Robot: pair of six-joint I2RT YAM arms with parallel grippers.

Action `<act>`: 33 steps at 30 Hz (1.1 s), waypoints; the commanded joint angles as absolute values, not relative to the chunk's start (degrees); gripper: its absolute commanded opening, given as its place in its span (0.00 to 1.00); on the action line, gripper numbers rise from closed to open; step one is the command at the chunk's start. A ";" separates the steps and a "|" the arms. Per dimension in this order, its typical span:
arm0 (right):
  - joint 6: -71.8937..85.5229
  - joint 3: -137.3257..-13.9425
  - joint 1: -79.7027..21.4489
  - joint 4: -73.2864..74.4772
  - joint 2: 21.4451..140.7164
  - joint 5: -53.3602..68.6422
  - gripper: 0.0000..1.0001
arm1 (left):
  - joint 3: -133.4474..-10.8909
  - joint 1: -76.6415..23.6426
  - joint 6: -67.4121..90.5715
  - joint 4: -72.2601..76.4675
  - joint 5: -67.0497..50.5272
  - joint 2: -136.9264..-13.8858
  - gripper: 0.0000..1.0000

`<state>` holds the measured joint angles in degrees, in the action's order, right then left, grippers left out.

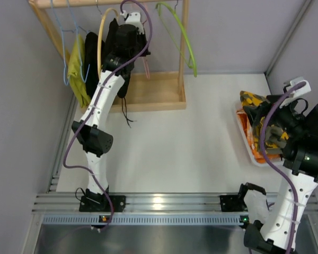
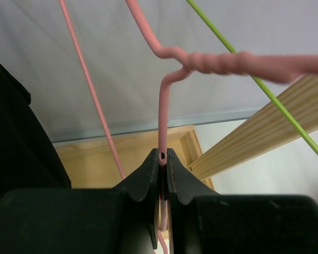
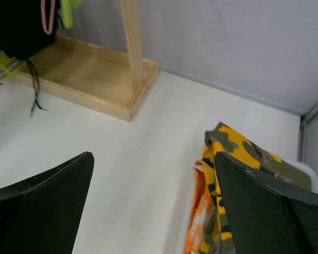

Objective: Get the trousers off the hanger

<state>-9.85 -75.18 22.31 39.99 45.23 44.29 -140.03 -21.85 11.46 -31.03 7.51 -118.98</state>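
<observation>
Now my left gripper (image 2: 163, 156) pinched tight on hanger (image 2: 162, 106) wire at wooden rack (image 1: 153, 91). My right gripper (image 3: 152, 159) gapes wide, grips nothing, above white tray (image 1: 240, 127); trousers (image 3: 238, 156) bunched inside tray, off hanger.

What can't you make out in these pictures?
- Top view: the right arm covers most of the trousers and the white tray.
- Left wrist view: the hanger blurs at the right edge; the left gripper hides its lower wire.
- Right wrist view: a right gripper finger hides part of the trousers.
</observation>
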 commanded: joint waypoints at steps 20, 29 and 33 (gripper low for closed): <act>2.73 -87.87 -30.65 8.00 67.56 15.15 0.60 | -116.99 -25.40 27.68 -27.33 1.50 -89.56 0.00; 4.04 -94.74 -47.36 6.33 80.84 -1.04 0.61 | -112.59 -25.40 31.46 -27.25 0.26 -87.01 0.00; 8.69 -96.06 -49.74 7.64 84.37 -1.15 0.62 | -111.62 -25.31 32.43 -27.33 -2.02 -87.01 0.00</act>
<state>5.39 -92.58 -48.23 8.99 83.09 2.66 -111.90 -25.32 30.81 -30.41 -0.01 -89.95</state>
